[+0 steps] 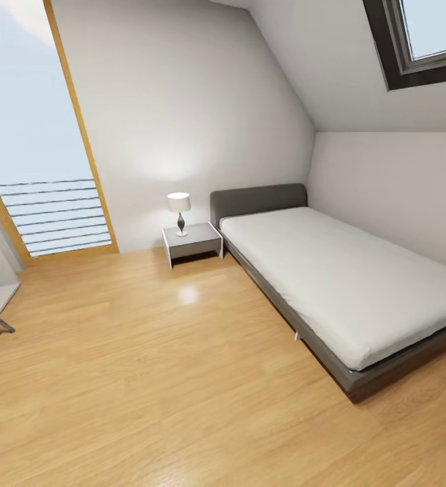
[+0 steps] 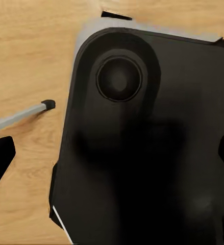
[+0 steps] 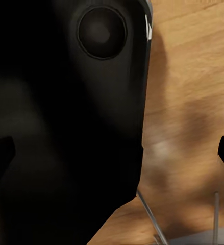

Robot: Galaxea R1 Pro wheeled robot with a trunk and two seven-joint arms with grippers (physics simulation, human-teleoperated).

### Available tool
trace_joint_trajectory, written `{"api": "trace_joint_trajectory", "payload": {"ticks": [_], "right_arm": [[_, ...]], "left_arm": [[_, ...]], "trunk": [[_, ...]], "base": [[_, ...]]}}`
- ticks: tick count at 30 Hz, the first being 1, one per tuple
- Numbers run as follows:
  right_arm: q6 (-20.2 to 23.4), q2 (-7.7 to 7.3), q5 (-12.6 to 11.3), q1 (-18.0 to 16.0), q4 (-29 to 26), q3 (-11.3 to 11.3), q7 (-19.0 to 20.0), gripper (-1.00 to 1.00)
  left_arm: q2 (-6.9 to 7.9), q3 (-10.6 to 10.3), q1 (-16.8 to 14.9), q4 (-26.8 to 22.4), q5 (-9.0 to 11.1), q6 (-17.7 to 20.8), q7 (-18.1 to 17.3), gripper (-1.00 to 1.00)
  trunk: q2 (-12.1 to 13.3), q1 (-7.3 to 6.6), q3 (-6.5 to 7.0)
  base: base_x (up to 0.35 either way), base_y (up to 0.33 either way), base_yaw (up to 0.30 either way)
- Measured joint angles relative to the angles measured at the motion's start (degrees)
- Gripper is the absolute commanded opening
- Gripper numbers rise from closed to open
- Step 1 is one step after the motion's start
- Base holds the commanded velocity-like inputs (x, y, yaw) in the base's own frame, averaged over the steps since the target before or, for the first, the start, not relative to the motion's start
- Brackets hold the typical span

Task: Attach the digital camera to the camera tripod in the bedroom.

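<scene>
We face the bedroom's grey-framed bed (image 1: 358,375), nightstand (image 1: 192,245) and lamp (image 1: 179,212) across the wood floor (image 1: 148,379). A silver camera tripod leg (image 2: 20,116) lies over the floor below our left hand (image 2: 112,161). Both hands, left and right (image 3: 114,153), hang spread wide, holding nothing.

Head camera looks down from standing height across the bedroom toward the bed (image 1: 344,284); both wrist cameras face straight down, close above the robot's black base (image 2: 142,153), sharing plank floor (image 1: 148,379).
</scene>
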Motion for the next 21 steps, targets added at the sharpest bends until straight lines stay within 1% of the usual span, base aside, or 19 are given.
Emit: {"api": "trace_joint_trajectory", "payload": {"ticks": [2, 3, 6, 7, 11, 12, 15, 16, 17, 18, 19, 20, 21], "right_arm": [[0.2, -0.03, 0.0, 0.0, -1.3, -0.2, -0.2, 1.0], [0.5, -0.08, 0.0, -0.1, -3.4, -0.2, -0.6, 1.0], [1.3, -0.12, -0.2, -0.2, -8.8, -0.3, -2.2, 1.0], [2.4, -0.14, -0.3, -0.5, -13.0, -0.4, -3.7, 1.0], [7.3, -0.1, -0.5, -2.6, -22.0, -0.5, -7.0, 1.0], [10.3, -0.08, -0.7, -4.6, -24.9, -0.6, -8.2, 1.0], [14.2, -0.02, -0.8, -9.8, -27.6, -0.6, -9.3, 1.0], [15.7, 0.04, -0.9, -13.3, -28.5, -0.6, -9.8, 1.0], [16.3, 0.07, -0.9, -16.3, -28.8, -0.7, -10.0, 1.0], [18.6, 0.09, -1.8, -20.9, -28.8, -2.3, -10.5, 1.0], [18.8, 0.1, -2.0, -28.3, -28.9, -2.7, -10.5, 1.0], [19.1, 0.15, -2.7, -30.7, -28.8, -3.5, -10.5, 1.0], [19.2, 0.28, -3.1, -30.6, -28.8, -3.8, -10.5, 1.0]], "left_arm": [[0.4, 0.0, 0.0, -4.4, 0.0, 0.8, 0.3, 1.0], [0.66, -0.1, 0.0, -8.2, 0.0, 2.1, 0.8, 1.0], [1.34, 0.0, 0.0, -15.1, -0.1, 5.7, 2.4, 1.0], [2.03, 0.0, -0.1, -20.1, -0.2, 9.1, 4.1, 1.0], [4.08, 0.8, -0.6, -32.4, -0.1, 18.0, 8.5, 1.0], [4.97, 1.5, -1.3, -37.8, 0.5, 22.5, 10.3, 1.0], [5.77, 2.5, -3.9, -45.2, 2.5, 29.0, 11.8, 1.0], [5.96, 2.8, -6.3, -48.2, 4.2, 32.7, 12.4, 1.0], [5.96, 3.0, -8.4, -49.4, 5.1, 34.3, 12.6, 1.0], [4.49, 3.3, -12.4, -50.2, 8.4, 39.4, 13.1, 1.0], [3.97, 3.3, -19.7, -49.6, 8.6, 39.8, 13.1, 1.0], [3.03, 3.3, -22.2, -48.0, 8.8, 40.0, 13.2, 1.0], [2.5, 3.3, -22.1, -47.1, 8.8, 39.8, 13.2, 1.0]], "trunk": [[0.0, 0.0, 0.0], [0.0, 0.0, 0.01], [0.0, 0.0, 0.02], [0.0, 0.0, 0.03], [0.0, 0.0, 0.03], [0.0, 0.0, 0.03], [0.0, 0.0, 0.03], [0.0, 0.0, 0.03], [0.0, 0.0, 0.04], [0.0, 0.0, -0.01], [0.0, 0.0, 0.03], [0.0, 0.0, 0.04], [0.0, 0.0, 0.01]], "base": [[0.0, 0.0, 0.0], [0.0, 0.0, 0.0], [0.0, 0.0, 0.0], [0.0, 0.0, 0.0], [0.0, 0.0, 0.0], [0.0, 0.0, 0.0], [0.0, 0.0, 0.0], [0.0, 0.0, 0.0], [0.0, 0.0, 0.0], [0.0, 0.0, 0.0], [0.0, 0.0, 0.0], [0.0, 0.0, 0.0], [0.0, 0.0, 0.0]]}}
